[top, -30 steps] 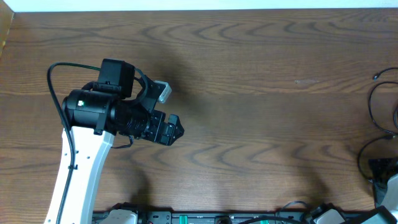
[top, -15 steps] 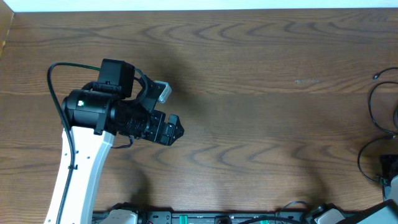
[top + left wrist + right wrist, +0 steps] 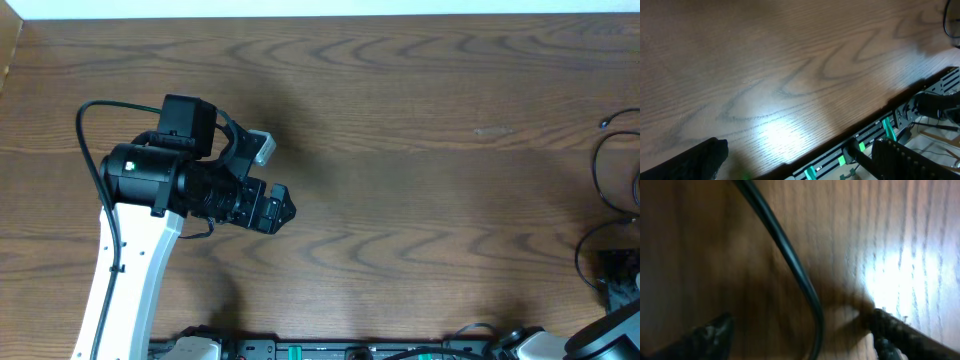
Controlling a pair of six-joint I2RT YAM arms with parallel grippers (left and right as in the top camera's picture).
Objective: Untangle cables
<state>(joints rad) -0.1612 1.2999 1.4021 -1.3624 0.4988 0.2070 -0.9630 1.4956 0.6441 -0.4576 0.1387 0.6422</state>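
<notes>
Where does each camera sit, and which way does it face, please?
Overhead: fixed above, facing straight down on the wooden table; left arm shows, black cables at the right edge.
Left wrist: on the left arm, facing obliquely across the tabletop to the front rail; left fingers open at the bottom corners.
Right wrist: low over the table, facing down on one black cable; right fingers either side.
Shared: overhead and right wrist both show cable.
</notes>
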